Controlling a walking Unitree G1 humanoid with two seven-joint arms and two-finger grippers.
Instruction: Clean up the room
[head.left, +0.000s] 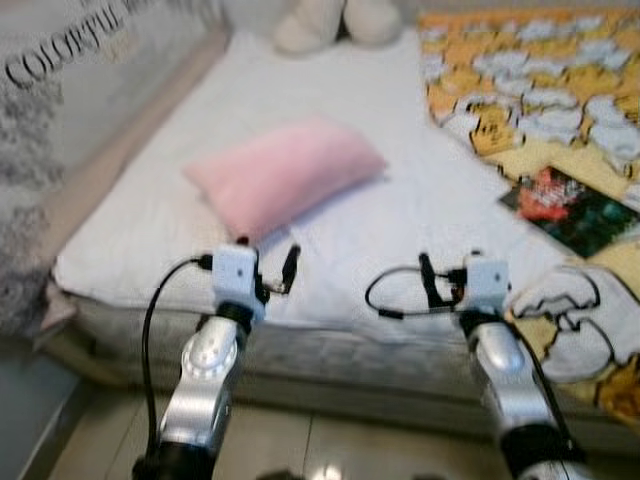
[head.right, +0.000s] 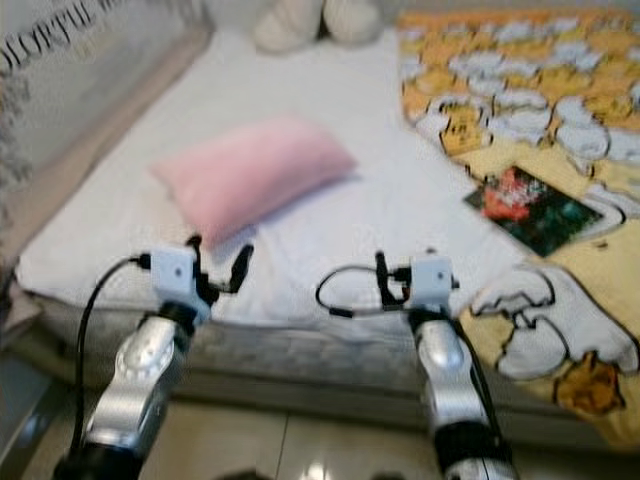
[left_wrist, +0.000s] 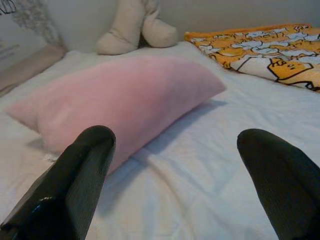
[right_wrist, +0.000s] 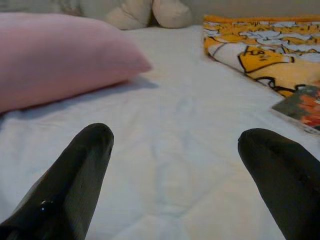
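Note:
A pink pillow (head.left: 285, 170) lies slantwise on the white sheet of a bed (head.left: 410, 215), left of the middle. My left gripper (head.left: 267, 258) hovers over the bed's near edge just short of the pillow, open, nothing between its fingers (left_wrist: 85, 165). My right gripper (head.left: 445, 280) is level with it further right over bare sheet, also open and holding nothing. A dark book or magazine (head.left: 570, 208) with a red picture rests on a yellow-and-orange cartoon blanket (head.left: 540, 90) covering the bed's right side. From the right wrist the pillow (right_wrist: 55, 55) and book (right_wrist: 302, 102) both lie ahead.
A cream plush toy (head.left: 325, 22) sits at the head of the bed. A grey printed cloth with lettering (head.left: 60, 60) runs along the left side. The blanket's corner hangs over the near right edge. Tiled floor (head.left: 330, 440) lies below the arms.

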